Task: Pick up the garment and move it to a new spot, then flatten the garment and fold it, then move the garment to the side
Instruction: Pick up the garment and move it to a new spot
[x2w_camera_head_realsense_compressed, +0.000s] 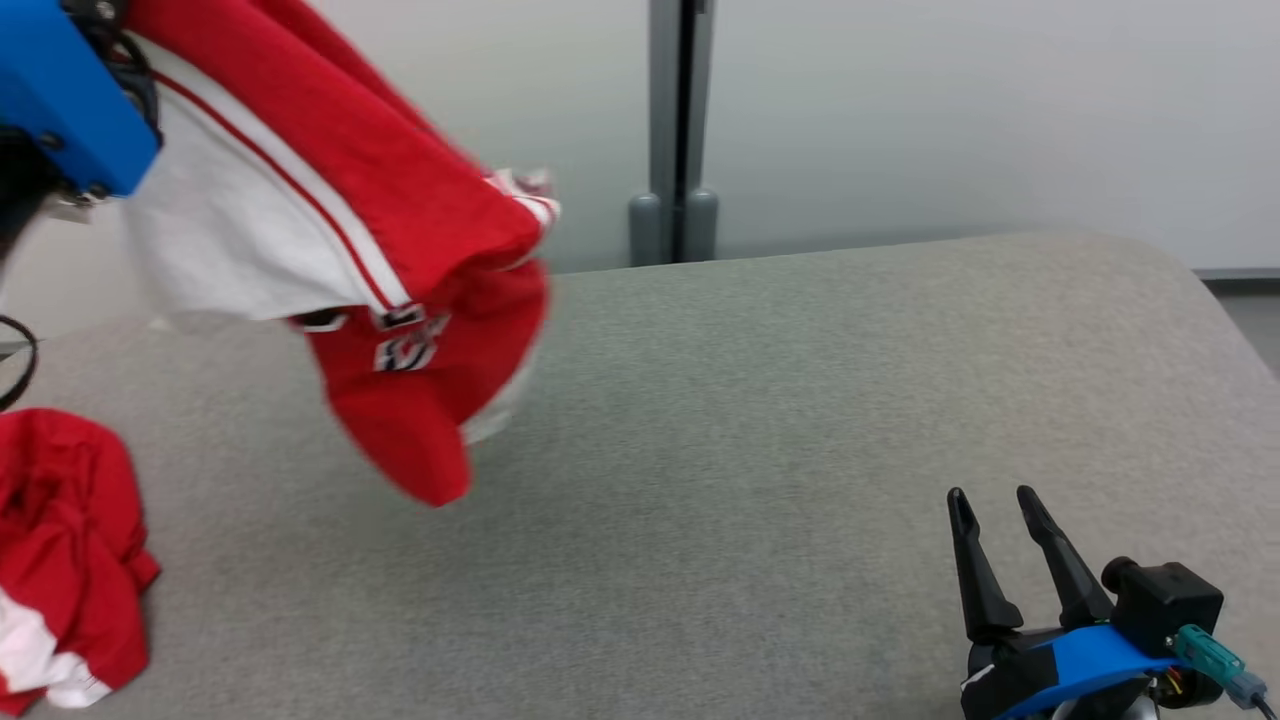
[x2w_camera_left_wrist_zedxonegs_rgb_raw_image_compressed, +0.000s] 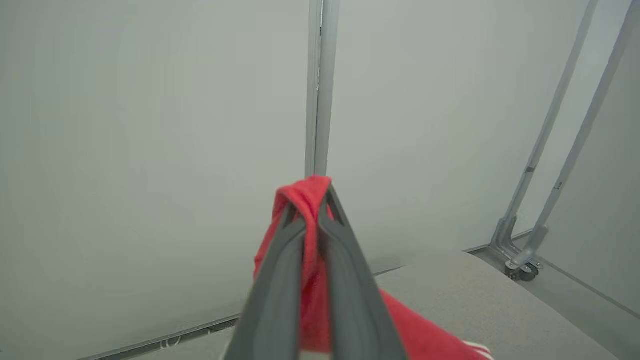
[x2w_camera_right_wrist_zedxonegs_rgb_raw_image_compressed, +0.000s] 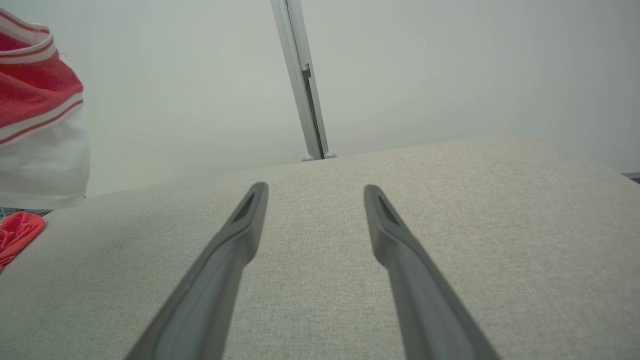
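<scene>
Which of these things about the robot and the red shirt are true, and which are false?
1. The left claw pinches the red and white garment. True.
2. The right claw grips cloth too. False: it is open and empty.
3. The garment lies flat on the grey surface. False: it hangs bunched from the left claw.
4. A crumpled red heap sits on the surface at the robot's left. True.
</scene>
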